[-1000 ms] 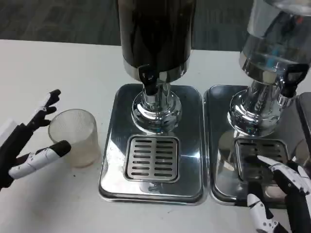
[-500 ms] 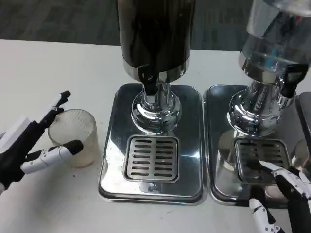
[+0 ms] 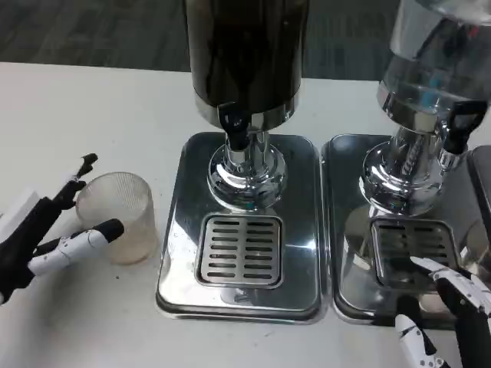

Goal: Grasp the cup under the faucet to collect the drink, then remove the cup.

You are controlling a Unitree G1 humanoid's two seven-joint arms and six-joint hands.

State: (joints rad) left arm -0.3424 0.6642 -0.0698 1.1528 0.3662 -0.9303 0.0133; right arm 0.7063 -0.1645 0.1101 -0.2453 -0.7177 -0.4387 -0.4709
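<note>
Loosely, left hand (image 3: 46, 234) fingers (image 3: 92, 236) bracket the cup (image 3: 117, 217), spread.

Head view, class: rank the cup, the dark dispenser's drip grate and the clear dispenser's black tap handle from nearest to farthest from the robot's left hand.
1. The cup, on the table right at the left hand, between its fingers.
2. The dark dispenser's drip grate, centre, to the cup's right.
3. The clear dispenser's black tap handle, far right.
</note>
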